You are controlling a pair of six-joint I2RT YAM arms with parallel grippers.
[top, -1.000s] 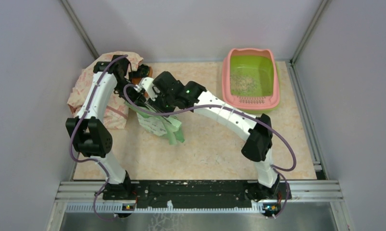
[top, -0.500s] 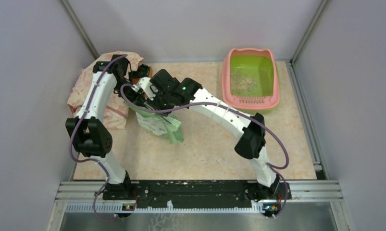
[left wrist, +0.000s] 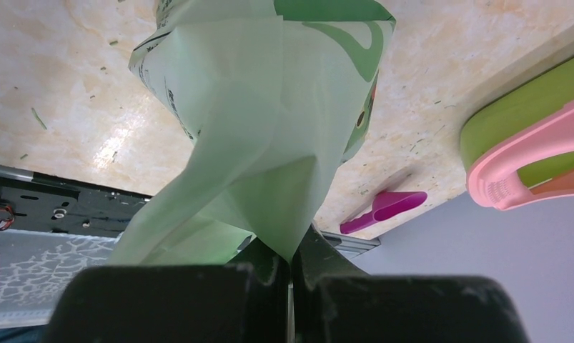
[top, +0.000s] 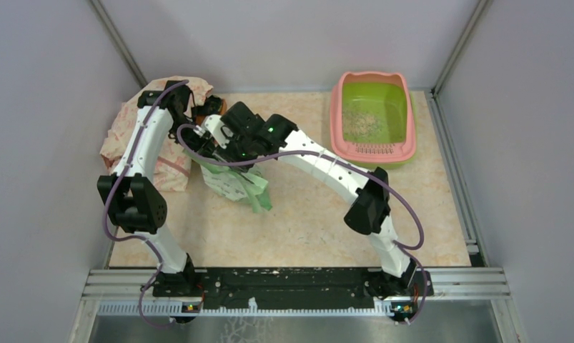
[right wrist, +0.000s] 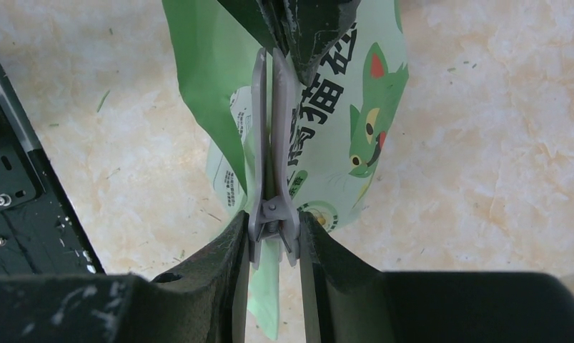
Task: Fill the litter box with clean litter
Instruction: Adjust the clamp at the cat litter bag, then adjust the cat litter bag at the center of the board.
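Note:
The litter box [top: 373, 148], pink-rimmed with a lime-green basin, stands at the back right; its corner [left wrist: 534, 153] also shows in the left wrist view. A thin patch of clean litter [top: 362, 125] lies in the basin. A light green printed bag [top: 235, 184] hangs left of centre. My left gripper [top: 200, 114] is shut on the bag's top fold [left wrist: 269, 143]. My right gripper [right wrist: 273, 229] is shut on the handles of a grey spring clip [right wrist: 280, 143] clamped along the bag [right wrist: 341, 121], right under the left fingers [right wrist: 312, 28].
A crumpled pink-and-white printed sack [top: 126, 136] lies at the back left, behind the left arm. A purple scoop [left wrist: 384, 209] lies on the tabletop towards the litter box. Grey walls close in on both sides and at the back.
The right arm's elbow has swung left and its wrist has edged a little left toward the left gripper. Both grips hold; the bag has barely shifted.

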